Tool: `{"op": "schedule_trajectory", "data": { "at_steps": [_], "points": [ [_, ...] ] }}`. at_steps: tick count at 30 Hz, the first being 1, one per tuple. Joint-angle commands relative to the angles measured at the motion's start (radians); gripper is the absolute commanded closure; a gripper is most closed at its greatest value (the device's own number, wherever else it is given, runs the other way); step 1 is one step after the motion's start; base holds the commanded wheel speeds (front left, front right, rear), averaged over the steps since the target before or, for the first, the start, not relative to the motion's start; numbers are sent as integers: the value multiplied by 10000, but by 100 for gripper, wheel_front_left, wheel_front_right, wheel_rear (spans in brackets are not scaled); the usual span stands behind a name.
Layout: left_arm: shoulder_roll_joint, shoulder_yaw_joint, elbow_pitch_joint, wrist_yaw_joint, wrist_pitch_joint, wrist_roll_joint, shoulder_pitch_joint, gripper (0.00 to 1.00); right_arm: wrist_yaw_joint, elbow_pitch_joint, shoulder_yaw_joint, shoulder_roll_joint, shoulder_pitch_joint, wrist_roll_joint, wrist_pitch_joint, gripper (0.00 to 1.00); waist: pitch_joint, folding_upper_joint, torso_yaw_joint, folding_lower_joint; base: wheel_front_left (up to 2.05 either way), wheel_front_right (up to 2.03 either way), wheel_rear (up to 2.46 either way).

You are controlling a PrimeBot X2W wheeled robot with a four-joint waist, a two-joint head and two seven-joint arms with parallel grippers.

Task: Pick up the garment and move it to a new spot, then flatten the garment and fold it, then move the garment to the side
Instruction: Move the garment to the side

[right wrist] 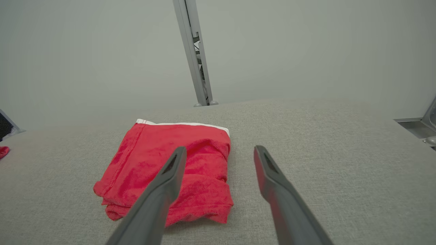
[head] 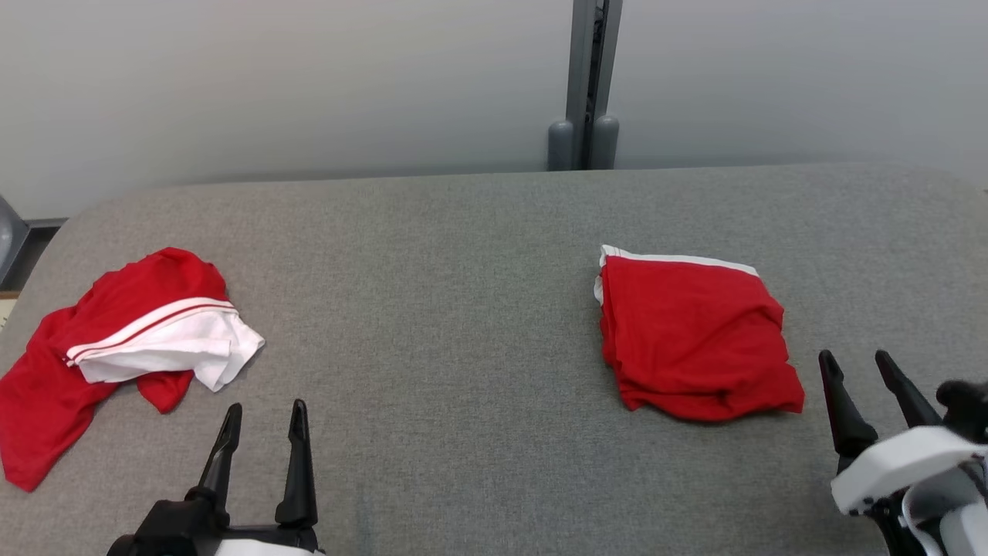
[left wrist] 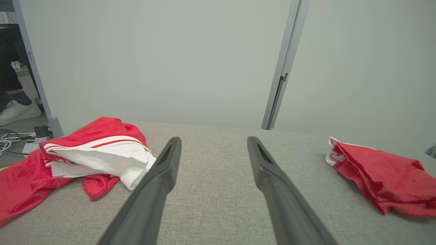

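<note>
Two garments lie well apart on the grey table. The crumpled garment, red with a white striped part bunched on top, sits at the table's left side, and one red end trails toward the near left edge. The folded garment is a red, roughly square bundle with a white band along its far edge, and it lies flat to the right of the middle.

The left gripper is at the lower left of the head view. Its fingers are spread apart with nothing between them. It is near the crumpled garment's white part but does not touch it. In the left wrist view the white cloth lies just left of one finger, and bare table shows between the two.

The right gripper is near the folded garment's right edge and clear of it, its fingers also wide and empty. In the right wrist view one finger crosses in front of the folded garment and the other is over bare table.

Behind the table is a pale wall with a grey post. At the far left of the left wrist view are a white shoe and cables.
</note>
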Motion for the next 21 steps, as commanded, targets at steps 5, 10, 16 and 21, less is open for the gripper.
{"op": "schedule_trajectory", "data": {
  "at_steps": [5,10,16,21],
  "points": [
    [41,-461,-87,108,-20,-64,-655,0,2,1572,-56,-260,-1813,719,1909,0,1009,-1,666,0,0,0,0],
    [42,-828,-57,235,-18,-173,-964,0,2,2975,-18,-403,-2919,1219,2815,0,1476,-1,1216,0,0,0,0],
    [39,-1004,-99,339,-18,-172,-1142,0,2,4401,-137,-419,-3765,1861,3066,0,1801,-1,1575,0,0,0,0],
    [39,-943,-160,383,-18,-86,-1182,0,4,4769,95,-171,-4108,2947,3603,100,1994,-1,1448,0,0,0,0]
  ]
}}
